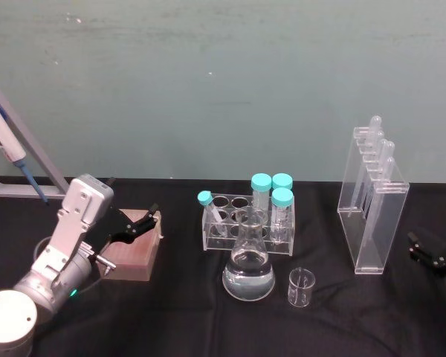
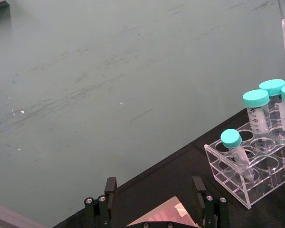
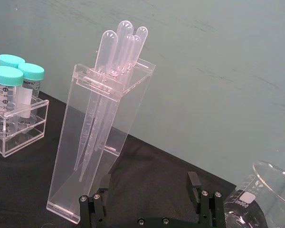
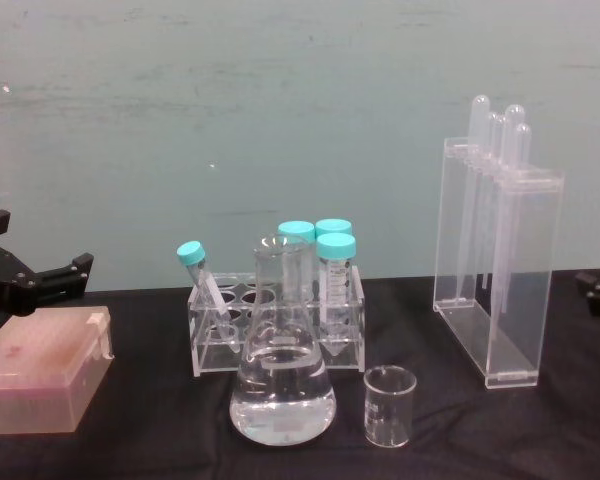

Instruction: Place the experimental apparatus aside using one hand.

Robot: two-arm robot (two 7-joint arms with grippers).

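Note:
The apparatus stands in a loose group on the black table. A tall clear acrylic stand [image 1: 372, 204] [image 4: 495, 270] [image 3: 97, 142] holding long plastic pipettes [image 3: 116, 42] is at the right. A conical glass flask [image 1: 247, 271] [image 4: 282, 385] with clear liquid sits in the middle, with a small glass beaker [image 1: 301, 288] [image 4: 390, 405] beside it on the right. My right gripper [image 1: 425, 249] [image 3: 149, 181] is open at the table's right edge, a short way right of the stand, holding nothing. At the left, my left gripper [image 1: 145, 221] [image 2: 154, 187] [image 4: 42, 272] hovers open over a pink box.
A clear rack [image 1: 247, 227] [image 2: 249, 178] [image 4: 275, 325] of teal-capped tubes stands just behind the flask. The pink box [image 1: 134, 249] [image 4: 40, 380] lies at the left. Another glass vessel [image 3: 263, 202] sits close beside the right gripper. A pipette on a metal stand [image 1: 15, 160] is far left.

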